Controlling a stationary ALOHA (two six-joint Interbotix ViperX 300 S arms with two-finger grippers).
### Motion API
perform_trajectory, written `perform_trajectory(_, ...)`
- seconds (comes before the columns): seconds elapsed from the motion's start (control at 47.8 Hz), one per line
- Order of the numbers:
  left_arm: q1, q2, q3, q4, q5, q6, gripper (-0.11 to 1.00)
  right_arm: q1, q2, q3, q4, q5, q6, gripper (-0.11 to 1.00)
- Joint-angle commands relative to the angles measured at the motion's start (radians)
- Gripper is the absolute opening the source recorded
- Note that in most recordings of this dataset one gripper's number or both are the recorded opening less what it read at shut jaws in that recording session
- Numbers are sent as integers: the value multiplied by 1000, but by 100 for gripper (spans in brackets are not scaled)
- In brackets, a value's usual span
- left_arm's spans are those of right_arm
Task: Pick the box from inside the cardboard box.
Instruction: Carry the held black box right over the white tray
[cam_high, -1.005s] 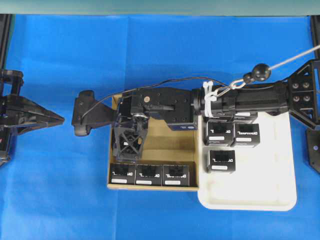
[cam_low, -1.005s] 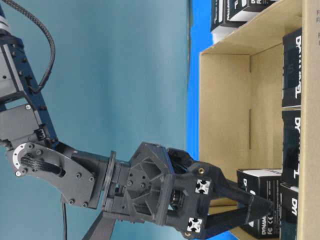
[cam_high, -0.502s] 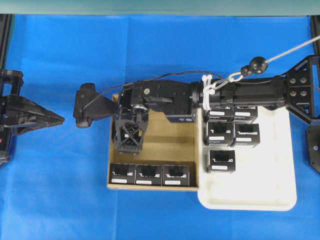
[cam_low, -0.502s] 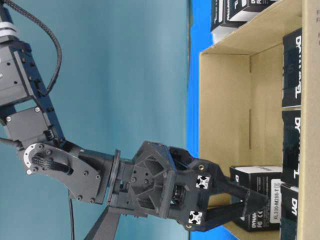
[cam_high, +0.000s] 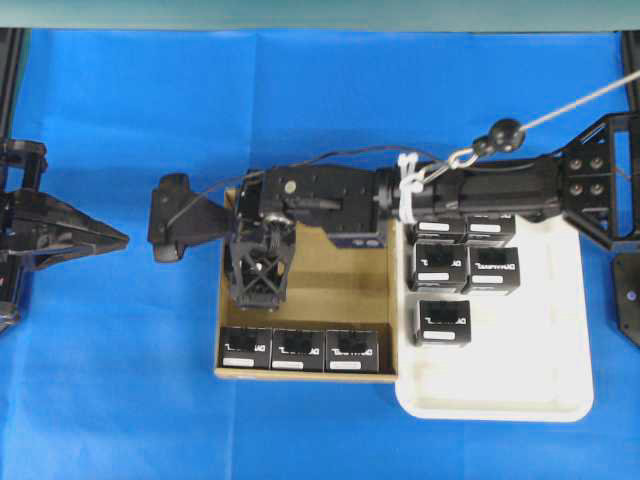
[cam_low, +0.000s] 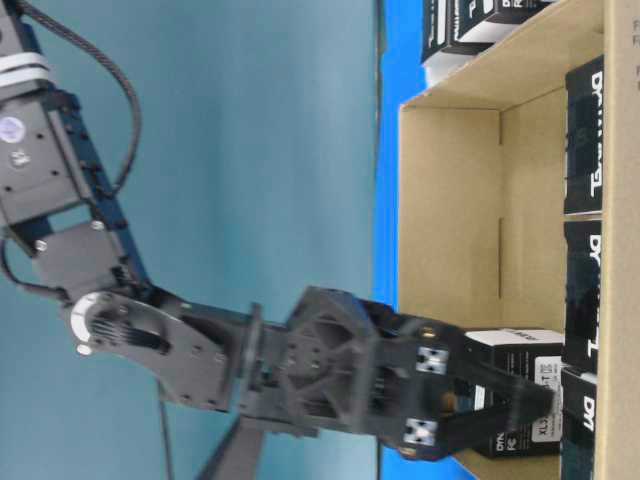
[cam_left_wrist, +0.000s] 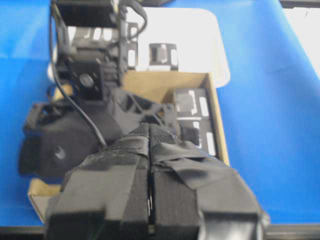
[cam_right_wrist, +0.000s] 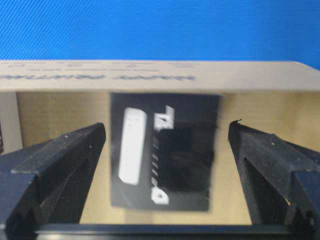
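The right tool (cam_right_wrist: 162, 165) is hanging spread wide, straddling the box (cam_right_wrist: 162, 150) lying against the cardboard box (cam_right_wrist: 150, 75) wall at its nine o'clock side. It should be lowering squarely, keeping both fingers clear before squeezing. The left tool (cam_left_wrist: 150, 150) is resting pressed together.

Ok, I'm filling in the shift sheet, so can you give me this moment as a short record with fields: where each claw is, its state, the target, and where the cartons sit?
right claw: open, inside the large brown cardboard box, fingers either side of one small black carton, not closed on it
left claw: shut, empty, over the blue table cover, left of the cardboard box
cartons in cardboard box: three in a row along the near wall, plus the target
white plastic tray: black cartons in it
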Motion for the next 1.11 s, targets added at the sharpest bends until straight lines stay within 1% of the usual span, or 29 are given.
perform_trajectory(0.0, 2, 6, -28, 0, -5, 0, -7, 14, 15, -3, -2, -12, -2, 99)
perform_trajectory(0.544, 2, 6, -28, 0, -5, -2, -7, 8, 18, -6, -2, -25, -5, 98)
perform_trajectory(0.628, 2, 6, -28, 2, -5, -3, -7, 9, 17, -8, -2, -25, -3, 93)
perform_trajectory(0.67, 0, 6, -28, 2, -5, -5, -7, 9, 12, -8, -2, -25, -5, 88)
perform_trajectory(0.775, -2, 5, -28, 2, -5, -3, -7, 9, 0, -11, -2, -17, -5, 66)
perform_trajectory(0.795, -2, 6, -28, 2, -5, -3, -7, 11, -6, -9, -2, -14, -5, 63)
perform_trajectory(1.005, 0, 6, -26, 2, -5, -2, -7, 8, -72, -14, -2, 21, -2, 63)
perform_trajectory(1.089, 0, 6, -26, 2, -5, -2, -7, 3, -115, -12, -2, 57, 3, 63)
